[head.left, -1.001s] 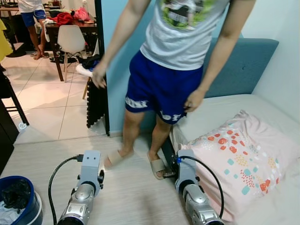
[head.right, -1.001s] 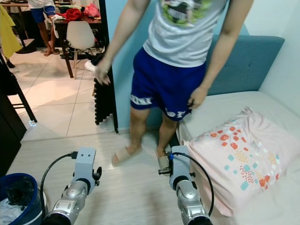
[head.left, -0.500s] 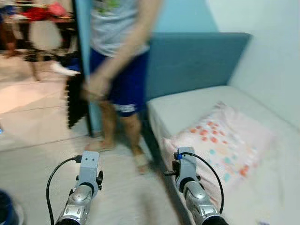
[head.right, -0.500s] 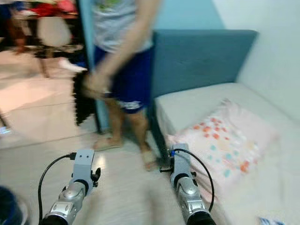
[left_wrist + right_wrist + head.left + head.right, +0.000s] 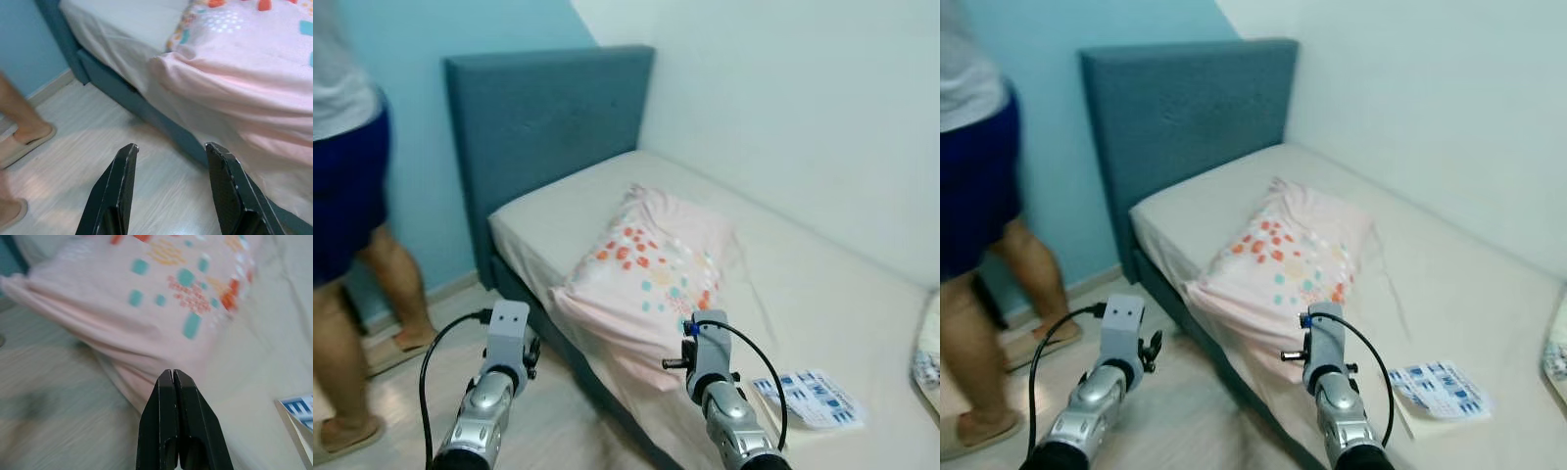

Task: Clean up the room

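Note:
A pink pillow [image 5: 651,269] with red and teal spots lies askew on the bed [image 5: 803,294], one corner hanging over the near edge. A blue-and-white booklet [image 5: 811,397] lies on the sheet to its right. My left gripper [image 5: 171,147] is open, held over the floor beside the bed frame. My right gripper [image 5: 173,373] is shut with nothing in it, close above the pillow's hanging edge. Both silver arms [image 5: 499,377] reach forward low in the eye views.
A person in blue shorts [image 5: 347,196] and slippers stands on the wooden floor [image 5: 401,411] at the left. A blue padded headboard [image 5: 548,127] backs the bed, with a white wall [image 5: 803,117] along its far side. Another patterned cloth [image 5: 928,352] shows at the right edge.
The camera has swung to the right: the person has slid to the left edge, the doorway and blue bin are out of view, and the bed is now central.

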Robot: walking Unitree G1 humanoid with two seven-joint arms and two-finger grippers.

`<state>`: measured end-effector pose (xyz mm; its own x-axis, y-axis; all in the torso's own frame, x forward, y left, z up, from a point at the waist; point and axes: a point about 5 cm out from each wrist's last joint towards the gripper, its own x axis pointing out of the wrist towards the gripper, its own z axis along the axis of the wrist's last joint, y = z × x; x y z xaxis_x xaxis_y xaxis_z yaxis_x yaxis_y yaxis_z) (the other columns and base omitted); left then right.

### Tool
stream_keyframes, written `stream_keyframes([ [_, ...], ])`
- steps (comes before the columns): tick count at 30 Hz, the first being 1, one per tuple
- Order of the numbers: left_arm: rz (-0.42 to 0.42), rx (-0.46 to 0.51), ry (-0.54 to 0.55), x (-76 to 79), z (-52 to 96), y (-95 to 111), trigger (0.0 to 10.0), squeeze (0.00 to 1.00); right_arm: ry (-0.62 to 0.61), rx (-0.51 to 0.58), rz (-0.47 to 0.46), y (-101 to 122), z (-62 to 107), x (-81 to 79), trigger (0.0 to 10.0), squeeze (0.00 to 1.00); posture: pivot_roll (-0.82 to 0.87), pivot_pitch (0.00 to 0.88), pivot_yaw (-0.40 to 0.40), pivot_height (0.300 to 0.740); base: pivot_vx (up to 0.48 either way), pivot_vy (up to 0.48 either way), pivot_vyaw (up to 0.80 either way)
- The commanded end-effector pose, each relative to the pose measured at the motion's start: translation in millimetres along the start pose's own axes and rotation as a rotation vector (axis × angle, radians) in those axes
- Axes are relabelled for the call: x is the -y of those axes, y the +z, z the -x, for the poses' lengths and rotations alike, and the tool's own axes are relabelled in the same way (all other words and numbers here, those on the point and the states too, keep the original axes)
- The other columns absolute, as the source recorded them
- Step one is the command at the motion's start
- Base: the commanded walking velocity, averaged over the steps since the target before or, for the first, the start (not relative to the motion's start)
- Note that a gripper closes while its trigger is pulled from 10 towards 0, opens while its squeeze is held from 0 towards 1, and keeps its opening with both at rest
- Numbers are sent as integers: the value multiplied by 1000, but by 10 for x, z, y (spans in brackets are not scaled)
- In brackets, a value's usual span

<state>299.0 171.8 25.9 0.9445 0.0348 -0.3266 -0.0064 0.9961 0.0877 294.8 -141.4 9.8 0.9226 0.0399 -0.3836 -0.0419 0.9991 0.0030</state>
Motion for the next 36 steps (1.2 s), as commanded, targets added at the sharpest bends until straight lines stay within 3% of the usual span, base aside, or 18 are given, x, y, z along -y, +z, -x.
stream_keyframes([
  [1,11,3,1,18,-6,-4,10000,0,-27,1,0,-5,1,44,10000,0,18,0,-96,740,0,0,-800],
  [15,7,44,-31,6,1,53,10000,0,-41,25,3,36,-7,32,10000,0,36,0,-100,740,0,0,-800],
  [21,-37,82,-3,-11,10,101,10000,0,-36,50,-3,133,-48,-11,10000,0,44,0,-85,740,0,0,-800],
  [26,6,61,21,-61,-20,122,10000,0,-57,68,-11,162,-46,17,10000,0,42,0,-75,740,0,0,-800],
  [36,5,135,23,-95,-28,233,10000,0,-107,82,-25,144,-16,110,10000,0,34,0,-41,740,0,0,-800],
])
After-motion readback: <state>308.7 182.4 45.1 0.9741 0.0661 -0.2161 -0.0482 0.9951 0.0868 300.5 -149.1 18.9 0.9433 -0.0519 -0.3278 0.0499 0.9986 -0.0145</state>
